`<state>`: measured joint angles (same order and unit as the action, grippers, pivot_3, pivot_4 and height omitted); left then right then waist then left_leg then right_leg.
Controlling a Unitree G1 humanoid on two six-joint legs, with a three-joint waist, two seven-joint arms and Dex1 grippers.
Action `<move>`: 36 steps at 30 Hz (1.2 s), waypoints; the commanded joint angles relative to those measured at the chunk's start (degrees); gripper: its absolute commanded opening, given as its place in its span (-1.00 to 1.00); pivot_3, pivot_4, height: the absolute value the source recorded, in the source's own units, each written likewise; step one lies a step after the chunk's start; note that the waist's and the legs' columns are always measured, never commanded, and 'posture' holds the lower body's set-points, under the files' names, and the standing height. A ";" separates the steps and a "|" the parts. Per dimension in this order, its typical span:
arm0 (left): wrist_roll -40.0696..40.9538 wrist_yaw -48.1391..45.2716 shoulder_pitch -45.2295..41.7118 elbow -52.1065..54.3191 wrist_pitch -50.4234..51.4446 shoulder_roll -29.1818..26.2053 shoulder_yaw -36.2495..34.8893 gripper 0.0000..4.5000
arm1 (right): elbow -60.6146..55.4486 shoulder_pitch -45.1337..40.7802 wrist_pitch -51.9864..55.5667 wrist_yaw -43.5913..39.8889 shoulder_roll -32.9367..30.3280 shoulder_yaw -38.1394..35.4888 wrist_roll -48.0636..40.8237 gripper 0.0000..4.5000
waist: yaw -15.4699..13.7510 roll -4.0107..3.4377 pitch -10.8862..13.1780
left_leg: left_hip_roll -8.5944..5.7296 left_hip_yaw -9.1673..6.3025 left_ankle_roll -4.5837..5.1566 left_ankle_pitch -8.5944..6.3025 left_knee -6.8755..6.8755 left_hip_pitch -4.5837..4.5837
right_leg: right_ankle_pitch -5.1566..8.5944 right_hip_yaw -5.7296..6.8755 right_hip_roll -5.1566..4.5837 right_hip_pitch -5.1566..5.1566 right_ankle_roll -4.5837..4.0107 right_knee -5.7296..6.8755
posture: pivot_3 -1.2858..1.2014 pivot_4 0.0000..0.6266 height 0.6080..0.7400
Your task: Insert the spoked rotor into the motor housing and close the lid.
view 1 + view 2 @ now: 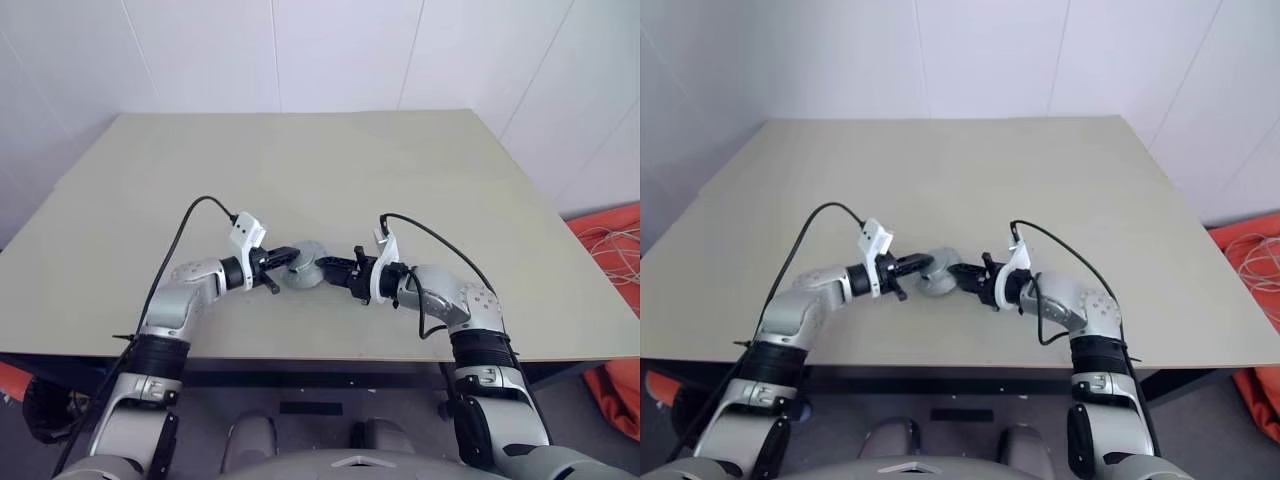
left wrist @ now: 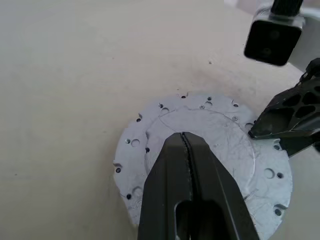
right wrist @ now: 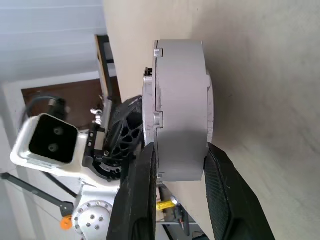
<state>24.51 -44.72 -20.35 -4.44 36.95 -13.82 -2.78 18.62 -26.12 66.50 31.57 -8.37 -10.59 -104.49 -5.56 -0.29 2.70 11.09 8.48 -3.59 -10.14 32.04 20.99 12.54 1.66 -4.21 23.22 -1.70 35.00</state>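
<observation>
A short round grey metal motor housing (image 1: 303,266), its flat silver lid (image 2: 202,150) dotted with small screw holes around the rim, sits on the pale counter (image 1: 320,170) near its front edge, midway between the robot's two arms. The left hand (image 1: 281,260) reaches in from the left nearly level, fingers pressed together, their tips resting over the lid's centre. The right hand (image 3: 175,165) comes from the opposite side (angled slightly downward), its two black fingers (image 3: 225,195) narrowly parted and straddling the housing's side wall, one finger on each flat face. Both hands meet at the housing.
</observation>
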 commanded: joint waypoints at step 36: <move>74.89 48.40 26.25 20.99 6.27 13.93 -14.05 0.98 | -8.83 -6.61 -3.90 -0.75 2.84 -0.09 -8.51 -0.50 | 0.12 0.44 0.21 | 0.27 0.02 0.43 -0.28 0.92 0.14 | -0.23 -0.04 0.15 -0.23 1.30 -0.28 | 0.03 -1.00 1.00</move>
<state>97.79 4.01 7.40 16.13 44.54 -0.09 -17.48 14.21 -30.91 62.50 31.38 -6.32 -10.03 -109.39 -5.44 0.14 2.90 11.36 8.50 -3.15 -10.41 32.98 21.13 12.31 1.62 -4.06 22.98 -0.39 34.72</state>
